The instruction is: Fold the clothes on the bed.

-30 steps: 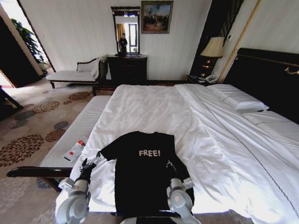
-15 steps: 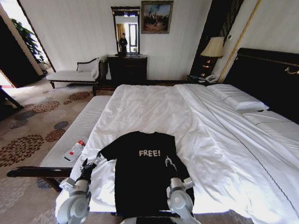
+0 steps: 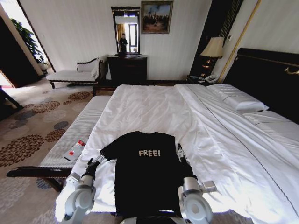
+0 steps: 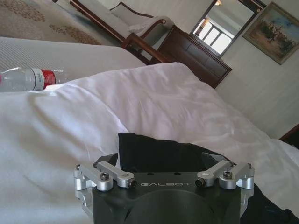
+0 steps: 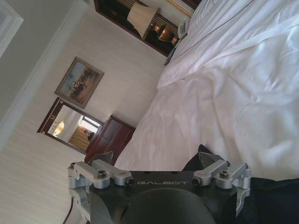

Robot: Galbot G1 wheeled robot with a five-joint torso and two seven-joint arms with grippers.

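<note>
On the bed (image 3: 154,109), near its foot edge, the black T-shirt (image 3: 145,172) lies flat. Left gripper (image 3: 95,162) sits at the shirt's left sleeve, right gripper (image 3: 180,153) at its right sleeve, both spread wide.

Right gripper (image 5: 159,161) in foreground, dark body marked GALBOT, silver linkages spread wide to either side. Black T-shirt (image 5: 266,200) just beyond it, lying on bed (image 5: 233,88) with rumpled white sheets. Farther off: lit lamp (image 5: 142,14), dark dresser (image 5: 110,137), mirror (image 5: 70,127), framed painting (image 5: 78,81) on pale wall.
</note>
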